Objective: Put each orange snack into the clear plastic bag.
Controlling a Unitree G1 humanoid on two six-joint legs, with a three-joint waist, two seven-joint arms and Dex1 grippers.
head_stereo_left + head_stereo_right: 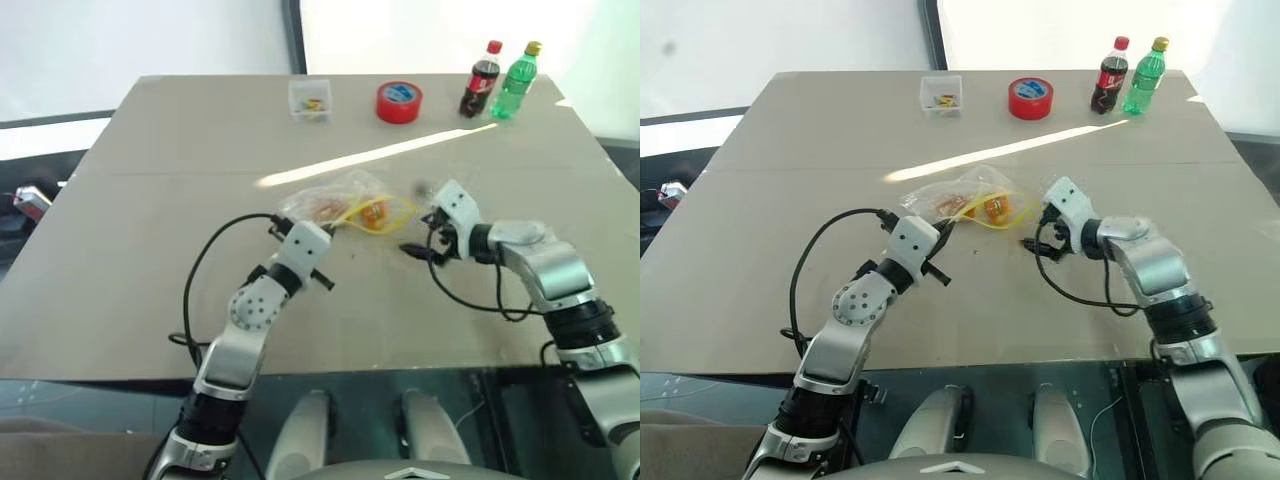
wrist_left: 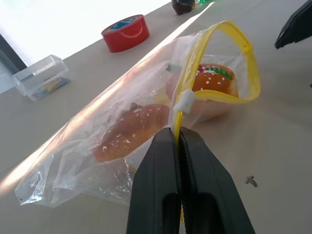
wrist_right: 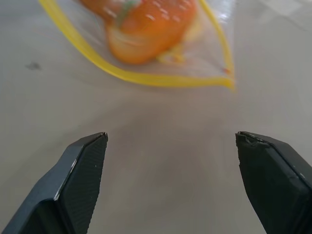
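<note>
Snacks in the bag, both of them: one orange snack (image 2: 214,85) sits right at the mouth, ringed by the yellow seal strip (image 2: 243,53), and the other orange snack (image 2: 129,134) lies deeper inside the clear plastic bag (image 2: 87,156). That bag rests on the table (image 1: 150,260), near the middle, between the two arms.

Left claw (image 2: 179,141) is clenched tight on the yellow strip at the bag's edge, fingers pressed together with the strip pinched between them, and the mouth stands up as an open loop.

Right claw (image 3: 170,146) is released, fingers (image 3: 83,170) spread wide with bare table between them, nothing held. It sits just beside the bag's mouth, apart from it, pointing at the nearer snack through the plastic.

Far side of the table: small clear box (image 1: 310,100), red tape roll (image 1: 399,101), and two bottles side by side at the far right corner, a dark cola bottle (image 1: 481,80) and a green bottle (image 1: 516,82), both upright
</note>
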